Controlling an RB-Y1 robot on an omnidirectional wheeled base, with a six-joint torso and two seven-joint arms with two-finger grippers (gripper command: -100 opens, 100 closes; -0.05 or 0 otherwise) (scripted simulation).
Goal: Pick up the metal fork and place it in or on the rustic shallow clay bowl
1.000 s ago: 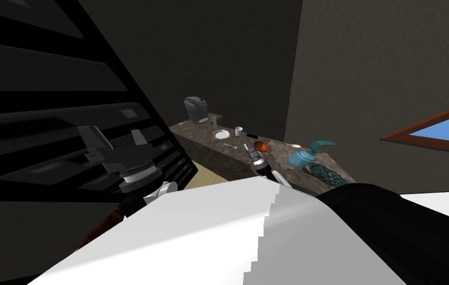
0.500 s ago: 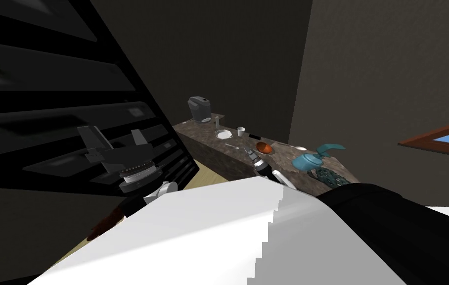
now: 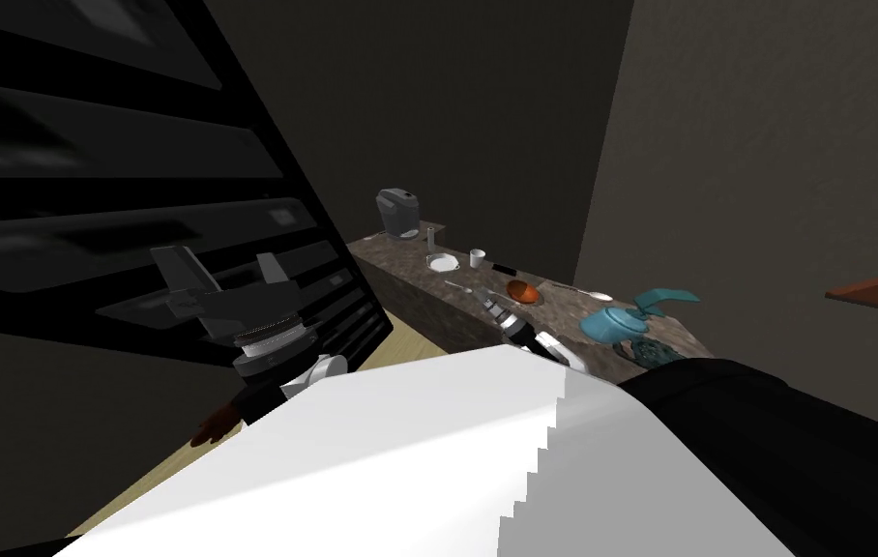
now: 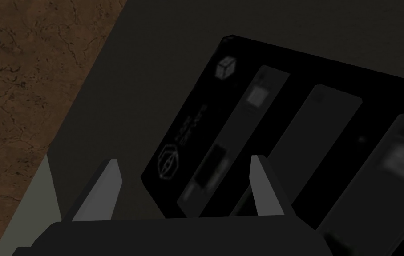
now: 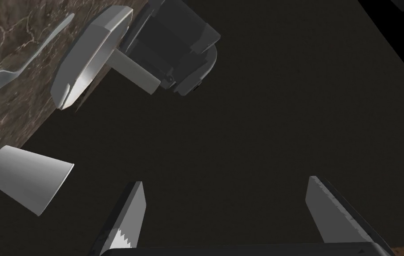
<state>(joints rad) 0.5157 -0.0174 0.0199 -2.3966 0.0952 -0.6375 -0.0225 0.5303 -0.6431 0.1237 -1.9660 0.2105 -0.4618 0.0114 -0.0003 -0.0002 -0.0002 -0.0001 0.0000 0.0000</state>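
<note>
A brown-orange shallow bowl [image 3: 522, 290] sits on the dark stone counter [image 3: 408, 280]. Left of it lies a slim silver utensil [image 3: 456, 286], also seen near my right hand [image 5: 5, 75]; what kind of utensil it is I can't make out. My right gripper [image 3: 482, 292] hovers over the counter between the utensil and the bowl, open [image 5: 230, 218] and holding nothing. My left gripper [image 3: 224, 266] is raised beside a black panelled unit, open [image 4: 183, 178] and empty.
Also on the counter are a grey coffee machine [image 3: 396, 213], a white dish [image 3: 441, 261], a white cup [image 3: 477, 257], a second silver utensil [image 3: 587, 290], a teal kettle [image 3: 611, 322] and a dark trivet [image 3: 648, 350]. The black panelled unit [image 3: 137, 193] stands at the left.
My head view has swung, so the counter and the window slide to the right in the picture. The right gripper stays over the counter by the bowl; the left arm holds still.
</note>
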